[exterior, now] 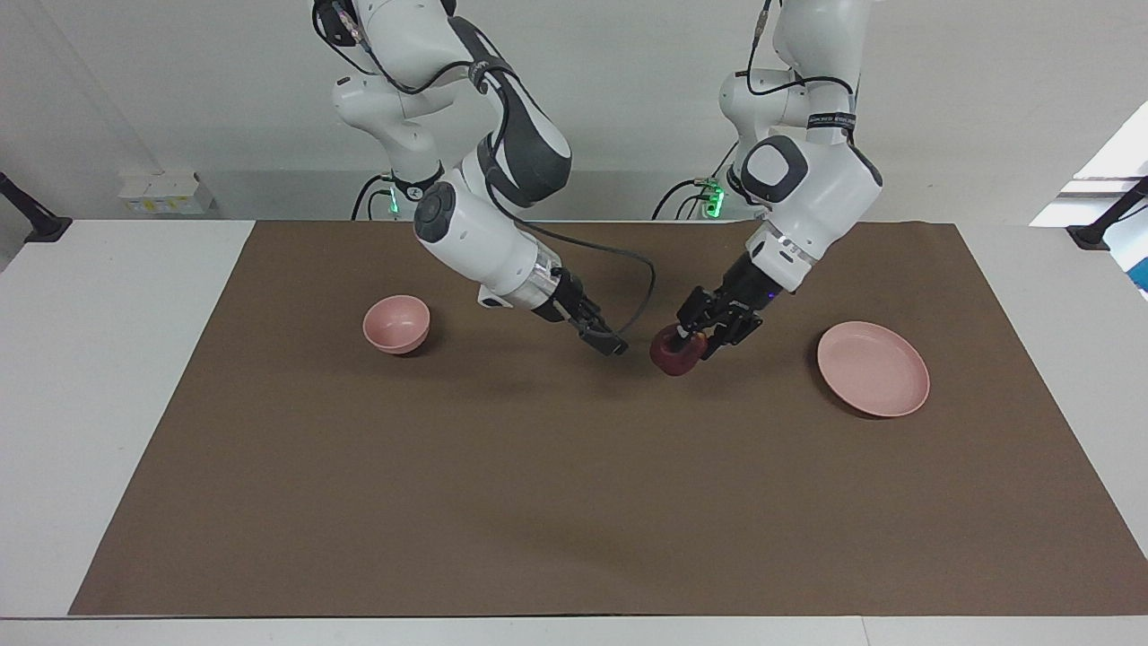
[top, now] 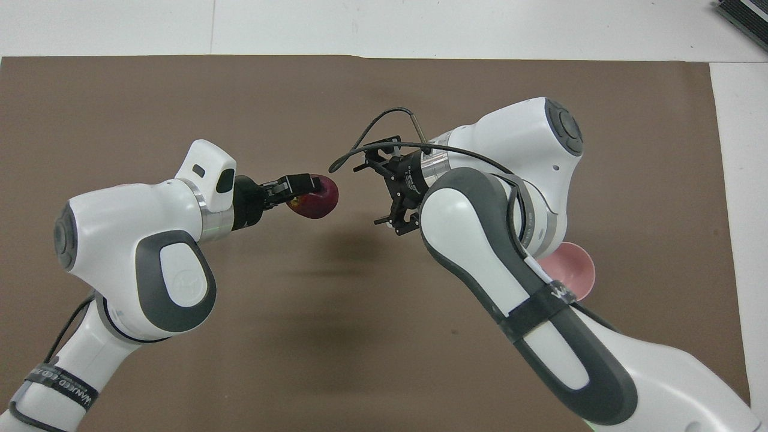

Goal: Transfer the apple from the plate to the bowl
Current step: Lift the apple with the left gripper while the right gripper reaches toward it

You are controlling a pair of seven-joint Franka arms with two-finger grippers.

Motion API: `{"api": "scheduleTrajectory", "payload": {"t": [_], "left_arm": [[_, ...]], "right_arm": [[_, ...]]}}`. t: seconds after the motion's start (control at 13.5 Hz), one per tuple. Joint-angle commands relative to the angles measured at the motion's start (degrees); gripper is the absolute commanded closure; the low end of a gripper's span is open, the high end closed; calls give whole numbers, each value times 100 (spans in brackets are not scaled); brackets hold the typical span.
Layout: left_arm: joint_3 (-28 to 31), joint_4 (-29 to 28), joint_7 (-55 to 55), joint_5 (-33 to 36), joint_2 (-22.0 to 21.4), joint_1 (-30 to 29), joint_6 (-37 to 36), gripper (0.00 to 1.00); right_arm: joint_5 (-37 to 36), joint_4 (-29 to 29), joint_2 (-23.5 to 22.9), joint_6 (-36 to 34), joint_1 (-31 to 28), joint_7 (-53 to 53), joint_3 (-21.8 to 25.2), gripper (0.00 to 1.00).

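The left gripper [exterior: 695, 339] has its jaws clamped on the small dark-red apple [exterior: 674, 352] over mid-table. The right gripper [exterior: 603, 336], jaws apart, faces it from nine o'clock in the facing view, poised for a handover.

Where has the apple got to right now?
The apple is off the plate, held in the left gripper above the brown mat's middle, facing the right gripper, with the bowl toward the right arm's end.
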State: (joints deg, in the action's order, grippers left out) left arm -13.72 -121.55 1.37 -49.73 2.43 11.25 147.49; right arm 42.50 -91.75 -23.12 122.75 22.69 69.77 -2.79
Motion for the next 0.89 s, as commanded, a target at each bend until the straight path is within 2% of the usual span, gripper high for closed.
{"api": "scheduleTrajectory", "payload": {"t": [0.0,0.15,0.81], "left_arm": [[45,-53,-233,-125,-111,307,296,100],[45,-62,-444,-125,-111,579,456,100],[36,61,-532,-37,-32,685,465,100]], "right_arm": [[319,334,-360,344,16,361,-99,0],[364,334,-430,478,129,380,-107,0],[382,290,-413,346,183,-113,-143,0]]}}
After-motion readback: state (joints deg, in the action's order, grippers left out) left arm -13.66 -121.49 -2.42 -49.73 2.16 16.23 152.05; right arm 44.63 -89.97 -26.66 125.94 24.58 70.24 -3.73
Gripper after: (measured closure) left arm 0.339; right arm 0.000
